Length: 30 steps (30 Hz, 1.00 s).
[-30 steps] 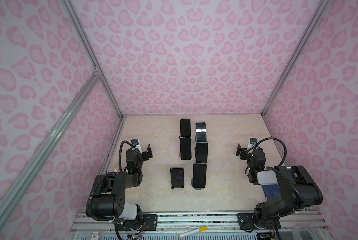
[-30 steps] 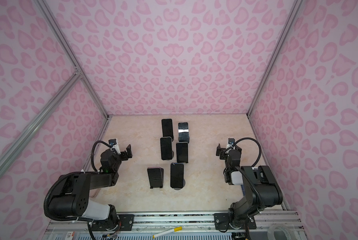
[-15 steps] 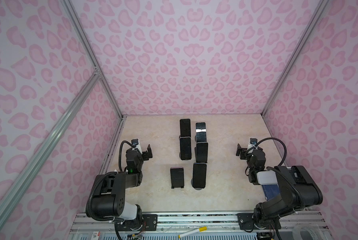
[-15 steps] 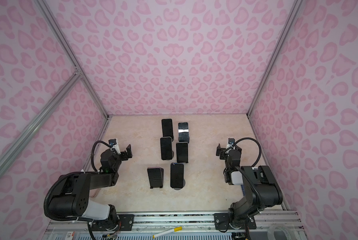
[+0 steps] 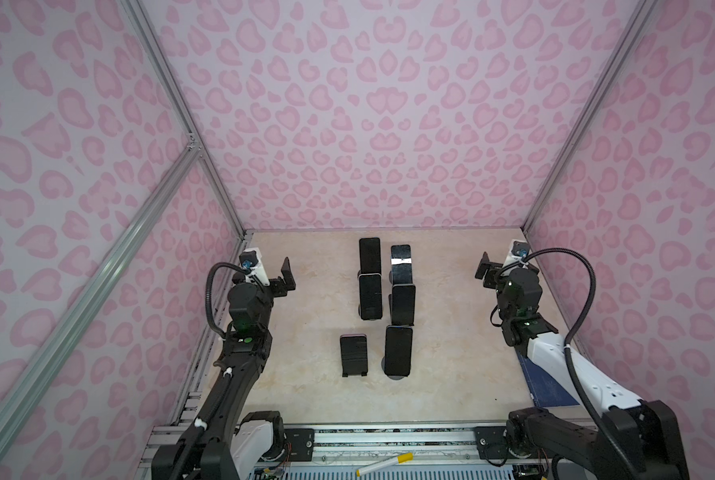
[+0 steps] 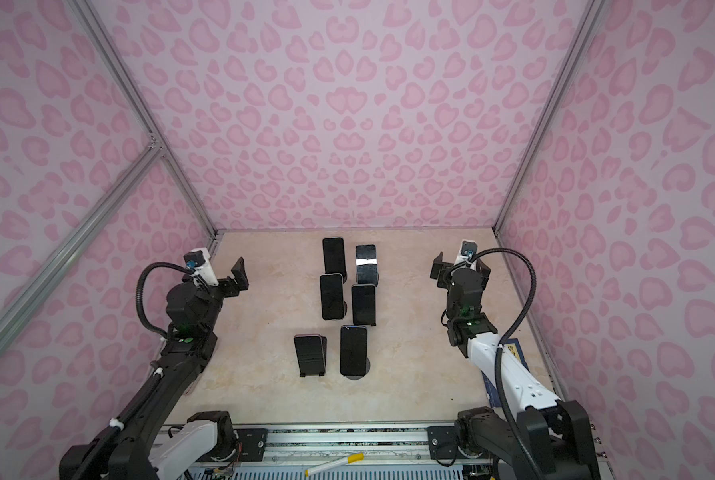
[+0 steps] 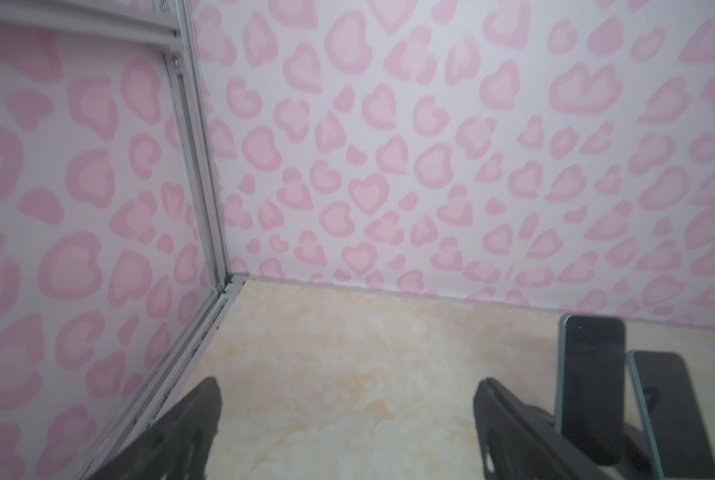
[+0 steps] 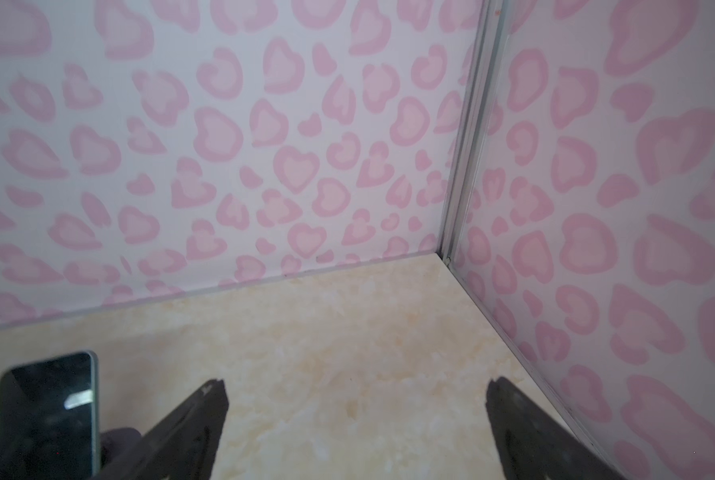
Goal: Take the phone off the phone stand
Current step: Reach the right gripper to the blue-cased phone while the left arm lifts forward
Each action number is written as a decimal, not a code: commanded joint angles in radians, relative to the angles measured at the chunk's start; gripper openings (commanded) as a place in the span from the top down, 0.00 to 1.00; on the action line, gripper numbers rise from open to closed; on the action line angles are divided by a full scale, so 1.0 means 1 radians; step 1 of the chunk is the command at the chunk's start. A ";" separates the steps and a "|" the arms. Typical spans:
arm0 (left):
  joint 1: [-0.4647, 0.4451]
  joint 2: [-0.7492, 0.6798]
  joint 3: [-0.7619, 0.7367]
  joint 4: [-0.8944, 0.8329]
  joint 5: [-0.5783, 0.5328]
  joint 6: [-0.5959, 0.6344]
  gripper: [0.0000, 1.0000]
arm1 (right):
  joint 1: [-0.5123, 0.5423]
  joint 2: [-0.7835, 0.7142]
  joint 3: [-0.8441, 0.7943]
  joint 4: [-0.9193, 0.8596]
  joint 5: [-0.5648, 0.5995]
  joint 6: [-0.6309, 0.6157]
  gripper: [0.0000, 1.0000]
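The phones [image 5: 398, 351] on stands [image 5: 395, 376] sit mid-tabletop, well apart between my left gripper [image 5: 273, 274] and right gripper [image 5: 506, 272]. Both arms stretch along the side edges, jaws wide, empty.

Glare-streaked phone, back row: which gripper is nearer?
Right. The right gripper is right of the phone, bare table between; the left gripper is farther, beyond the neighbouring phone.

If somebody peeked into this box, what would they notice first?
The walls jump out first, covered all around in pink hearts and blobs. Next come the dark phones, propped up in two rows in the middle of the beige table. Off to the sides, away from the phones, the left gripper and the right gripper are both open and hold nothing.
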 commanded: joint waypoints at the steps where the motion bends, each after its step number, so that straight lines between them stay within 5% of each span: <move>1: 0.000 -0.051 0.202 -0.487 0.006 -0.190 0.02 | 0.022 -0.078 0.134 -0.581 0.145 0.310 0.00; 4: 0.001 -0.092 0.314 -0.735 0.005 -0.467 0.02 | 0.006 -0.203 0.071 -0.692 0.171 0.595 0.00; 7: 0.001 -0.183 0.252 -0.697 0.109 -0.515 0.02 | -0.077 -0.400 -0.093 -0.515 -0.114 0.543 0.00; 11: 0.004 -0.255 0.134 -0.638 0.159 -0.687 0.02 | -0.085 -0.547 -0.137 -0.576 -0.118 0.599 0.11; 15: 0.002 -0.261 0.077 -0.668 0.255 -0.721 0.03 | -0.035 -0.523 -0.107 -0.670 -0.126 0.597 0.14; 19: 0.000 -0.306 0.027 -0.717 0.302 -0.682 0.05 | 0.185 -0.420 -0.043 -0.750 -0.044 0.596 0.14; 23: -0.034 -0.340 -0.019 -0.745 0.303 -0.667 0.05 | 0.522 -0.309 0.026 -0.811 0.194 0.644 0.10; 30: -0.093 -0.318 -0.008 -0.803 0.308 -0.640 0.07 | 0.929 -0.052 0.206 -0.887 0.429 0.773 0.09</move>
